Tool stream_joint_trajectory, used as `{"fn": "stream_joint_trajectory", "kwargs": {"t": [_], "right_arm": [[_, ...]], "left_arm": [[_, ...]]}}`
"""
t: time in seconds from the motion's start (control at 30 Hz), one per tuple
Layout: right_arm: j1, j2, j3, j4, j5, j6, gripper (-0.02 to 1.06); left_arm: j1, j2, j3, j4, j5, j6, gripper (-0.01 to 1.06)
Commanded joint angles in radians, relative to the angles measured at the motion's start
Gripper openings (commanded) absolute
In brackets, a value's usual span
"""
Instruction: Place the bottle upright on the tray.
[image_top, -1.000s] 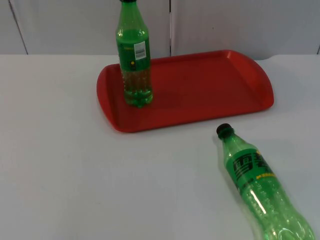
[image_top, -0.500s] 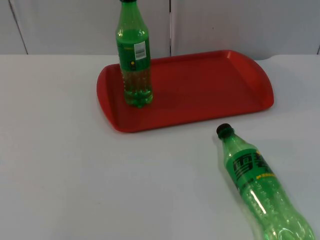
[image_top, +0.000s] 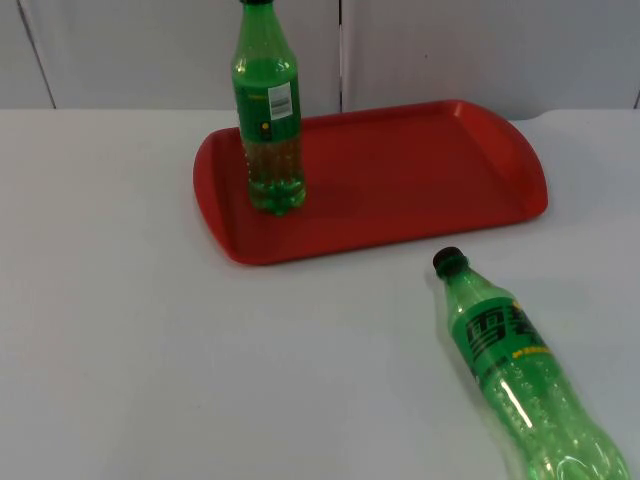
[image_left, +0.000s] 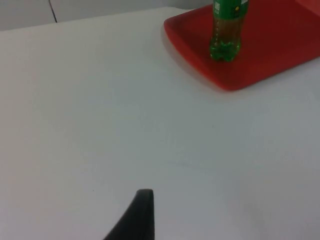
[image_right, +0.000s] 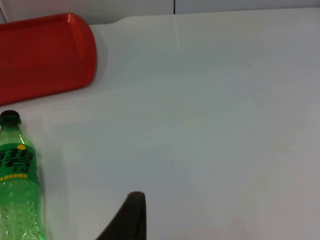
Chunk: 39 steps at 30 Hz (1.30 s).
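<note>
Left tool (image_left: 142, 210) and right tool (image_right: 131, 212) waited above bench (image_top: 150, 330); grip state unreadable. Lying green soda bottle (image_top: 515, 370) sat near red tray (image_top: 400, 180), cap toward it. Looked light, slick, crushable; grab mid-body at label.

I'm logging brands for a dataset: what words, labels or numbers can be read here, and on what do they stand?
Lying bottle: large dark characters on its green label, with a yellow line beneath; too blurred to read.
Standing bottle on the tray: white patch with a barcode and a yellow dot; print too small to read.
No other text.
</note>
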Motion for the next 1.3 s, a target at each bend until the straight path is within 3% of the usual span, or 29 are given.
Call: {"fn": "stream_joint_trajectory", "kwargs": {"t": [0.0, 1.27], "right_arm": [[-0.005, -0.004, 0.002, 0.004, -0.002, -0.005, 1.05], [-0.005, -0.004, 0.002, 0.006, -0.002, 0.000, 1.05]], "left_arm": [[0.000, -0.003, 0.005, -0.009, -0.011, -0.015, 1.05], [0.000, -0.003, 0.005, -0.006, -0.011, -0.015, 1.05]]}}
